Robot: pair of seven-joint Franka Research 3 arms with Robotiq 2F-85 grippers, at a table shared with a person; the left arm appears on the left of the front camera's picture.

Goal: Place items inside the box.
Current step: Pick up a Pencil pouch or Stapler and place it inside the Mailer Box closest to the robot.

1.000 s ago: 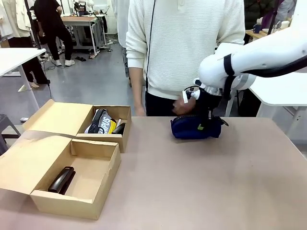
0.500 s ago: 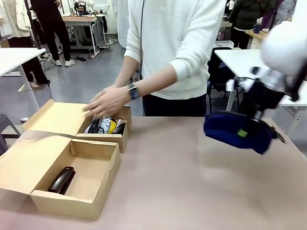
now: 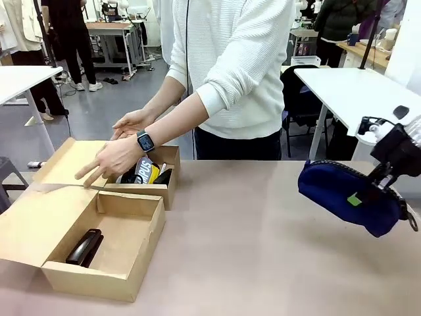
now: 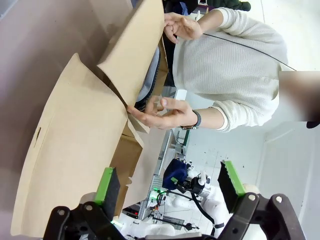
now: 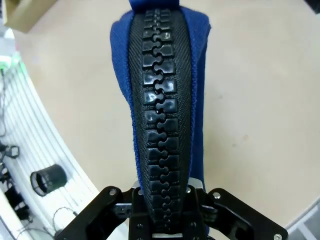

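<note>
The left gripper [image 4: 169, 186] is held facing the box [image 4: 75, 150], fingers apart and empty. Well right of the box, the navy zip pouch [image 3: 342, 192] is clamped off the table [image 3: 263, 263] by the right gripper [image 5: 167, 202]. A person's hand [image 3: 108, 158] is held over the box's far compartment.

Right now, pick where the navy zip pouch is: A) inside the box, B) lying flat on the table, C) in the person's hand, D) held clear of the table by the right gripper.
D: the right gripper is shut on the navy zip pouch, which hangs above the table.
</note>
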